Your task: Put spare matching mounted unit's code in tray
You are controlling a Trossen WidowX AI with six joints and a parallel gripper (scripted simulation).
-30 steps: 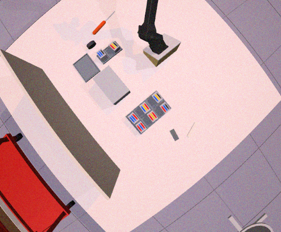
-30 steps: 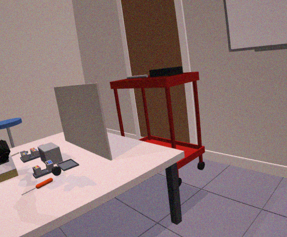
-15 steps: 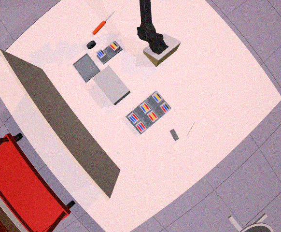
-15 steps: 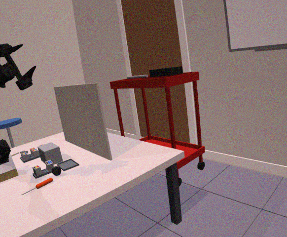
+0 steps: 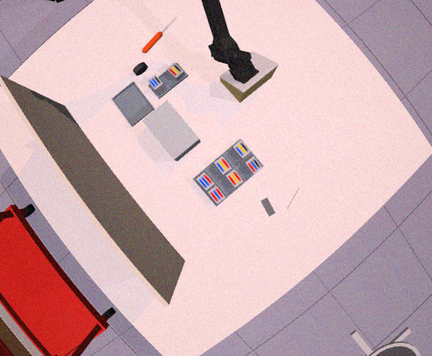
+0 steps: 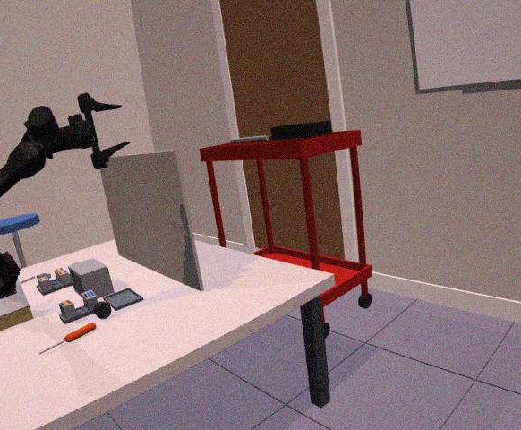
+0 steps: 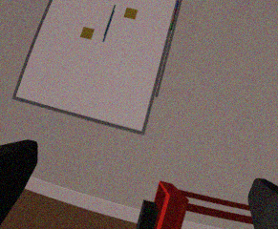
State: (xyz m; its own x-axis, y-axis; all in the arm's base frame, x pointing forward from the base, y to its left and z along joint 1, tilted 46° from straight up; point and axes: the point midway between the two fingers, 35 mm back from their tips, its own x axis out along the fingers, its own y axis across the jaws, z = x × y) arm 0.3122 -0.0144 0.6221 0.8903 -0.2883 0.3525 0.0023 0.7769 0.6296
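Observation:
The flat grey tray (image 5: pixel 133 104) (image 6: pixel 123 298) has nothing in it. A dark rack (image 5: pixel 225 188) (image 6: pixel 58 288) holds several small grey blocks with coloured stripes. A smaller rack (image 5: pixel 166 82) (image 6: pixel 78 313) holds a blue-and-black-striped block (image 5: pixel 155 81) and a red-and-yellow-striped block (image 5: pixel 175 70). A plain grey box (image 5: pixel 172 130) (image 6: pixel 93 279) stands between the racks, beside the tray. I cannot tell which thing is the mounted unit, and no code is legible. My gripper (image 6: pixel 125 124) (image 7: pixel 145 173) is open and empty, high above the table, pointing toward the room's wall.
A tall upright panel (image 5: pixel 93 165) (image 6: pixel 149 217) stands beyond the box and tray. A black round piece (image 5: pixel 140 68) (image 6: pixel 102 310) and an orange screwdriver (image 5: pixel 152 42) (image 6: pixel 80 331) lie near the small rack. A small grey plate (image 5: pixel 268 207) lies past the large rack. A red cart (image 6: pixel 279 147) stands beyond the table.

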